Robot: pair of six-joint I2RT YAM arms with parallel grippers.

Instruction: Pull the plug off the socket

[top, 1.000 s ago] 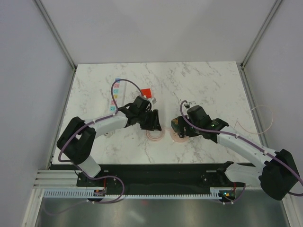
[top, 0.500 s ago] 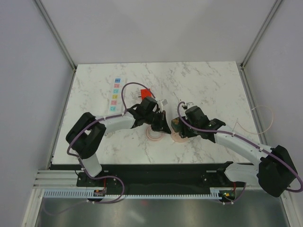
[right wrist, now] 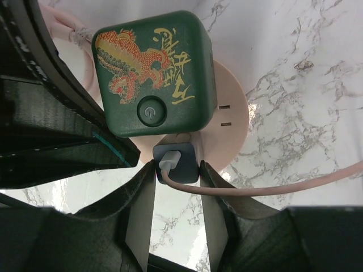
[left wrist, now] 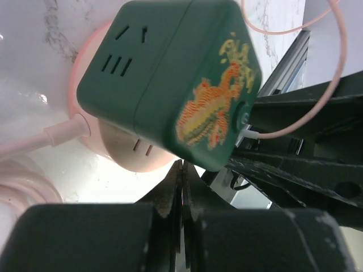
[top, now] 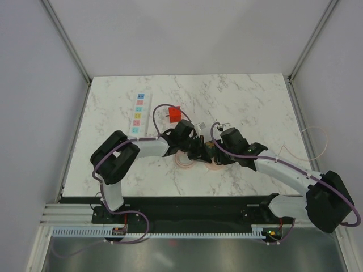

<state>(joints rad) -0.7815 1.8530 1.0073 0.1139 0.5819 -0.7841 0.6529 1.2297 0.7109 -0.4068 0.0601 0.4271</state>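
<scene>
Where the two arms meet over the middle of the marble surface [top: 255, 102], the overhead view hides both claws' fingertips under dark wrist housings. Both wrist cameras show the socket, and the right one also shows the plug. Seen from above, the red-orange block [top: 175, 114] sits on the surface just right of the white strip [top: 140, 112], apart from it. It lies beyond both claws, nearer the left arm. The left claw [left wrist: 181, 173] has its fingers pressed together with nothing between them, just below a dark green cube [left wrist: 170, 79] on the pink socket [left wrist: 119, 148]. The right claw [right wrist: 176, 170] is narrowed onto the small grey-blue plug [right wrist: 176, 158] with a pink cable [right wrist: 272, 190], at that cube's lower edge.
</scene>
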